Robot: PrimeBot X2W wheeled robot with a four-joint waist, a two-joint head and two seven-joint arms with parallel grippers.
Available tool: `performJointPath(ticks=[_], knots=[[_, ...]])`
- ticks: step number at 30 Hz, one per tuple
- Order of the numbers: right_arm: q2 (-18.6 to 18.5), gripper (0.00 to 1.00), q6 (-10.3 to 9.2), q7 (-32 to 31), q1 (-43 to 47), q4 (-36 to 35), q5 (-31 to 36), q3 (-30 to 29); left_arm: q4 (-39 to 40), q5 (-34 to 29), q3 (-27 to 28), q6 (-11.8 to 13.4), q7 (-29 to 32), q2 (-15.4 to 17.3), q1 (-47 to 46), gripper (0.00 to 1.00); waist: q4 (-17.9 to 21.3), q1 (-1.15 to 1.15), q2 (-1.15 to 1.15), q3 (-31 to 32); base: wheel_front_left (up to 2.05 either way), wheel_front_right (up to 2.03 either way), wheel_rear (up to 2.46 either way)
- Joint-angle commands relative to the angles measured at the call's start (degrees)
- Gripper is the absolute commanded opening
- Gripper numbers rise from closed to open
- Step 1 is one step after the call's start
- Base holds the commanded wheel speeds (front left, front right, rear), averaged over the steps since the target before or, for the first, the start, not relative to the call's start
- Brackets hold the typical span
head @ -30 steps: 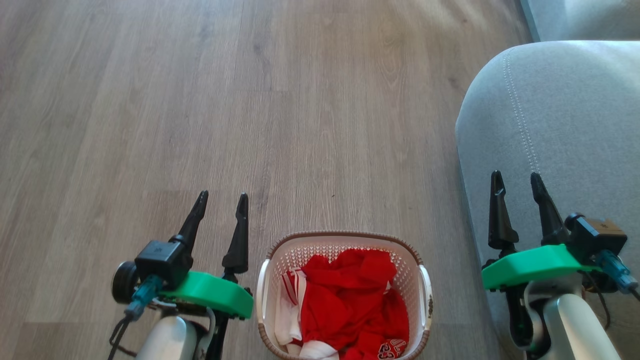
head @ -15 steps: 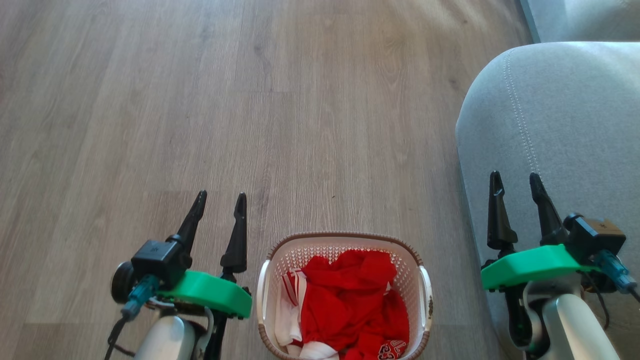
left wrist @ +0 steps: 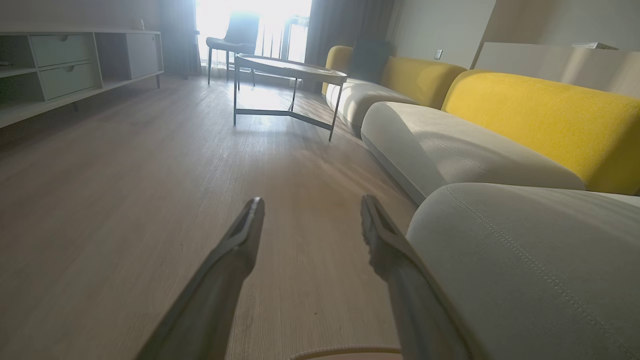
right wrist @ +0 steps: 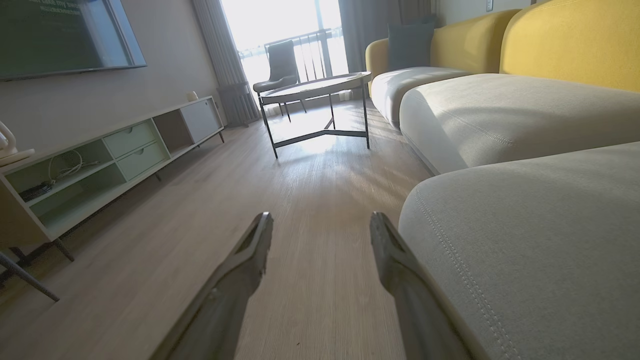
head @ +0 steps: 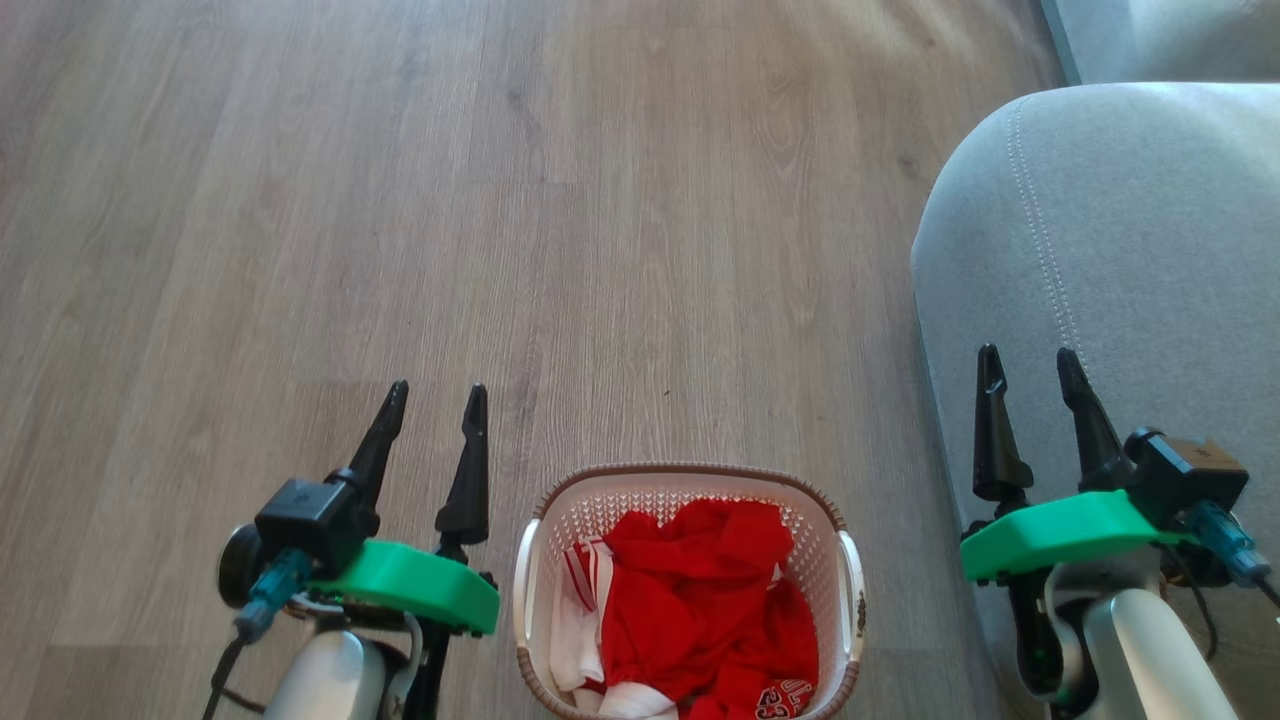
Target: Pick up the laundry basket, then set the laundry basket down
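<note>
Left gripper is hanging spread and empty, laundry basket is sitting on the floor just beside it with red clothes inside, right gripper is also gaping empty over the grey sofa

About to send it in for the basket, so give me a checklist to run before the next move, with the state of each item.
1. Left gripper open and empty: ok.
2. Right gripper open and empty: ok.
3. Laundry basket upright on the floor between the grippers: ok.
4. White side handles uncovered: ok.
5. Red clothes all inside the basket: cannot tell, its near end is cut off in the head view.
6. Right gripper's room beside the grey sofa: cannot tell; it looks close.
</note>
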State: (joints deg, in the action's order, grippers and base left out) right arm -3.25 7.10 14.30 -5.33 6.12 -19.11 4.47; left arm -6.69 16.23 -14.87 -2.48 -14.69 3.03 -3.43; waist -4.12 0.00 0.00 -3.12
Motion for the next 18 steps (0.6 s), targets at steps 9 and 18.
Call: performJointPath(ticks=[9, 18], knots=[[0.0, 0.0, 0.0, -0.1, 0.3, 1.7, -0.1, 0.5, -1.4, 0.7, 0.2, 0.0, 0.0, 0.0, 0.3, 0.0, -0.1, 0.0, 0.0, -0.2, 0.0, 0.0, 0.0], [-0.2, 0.0, 0.02, -0.9, 0.9, 3.1, -4.3, 0.3, -2.7, 5.1, 1.0, -0.1, 0.8, 0.3, 1.0, 0.0, 0.2, 0.0, 0.0, -0.1, 0.0, 0.0, 0.0]])
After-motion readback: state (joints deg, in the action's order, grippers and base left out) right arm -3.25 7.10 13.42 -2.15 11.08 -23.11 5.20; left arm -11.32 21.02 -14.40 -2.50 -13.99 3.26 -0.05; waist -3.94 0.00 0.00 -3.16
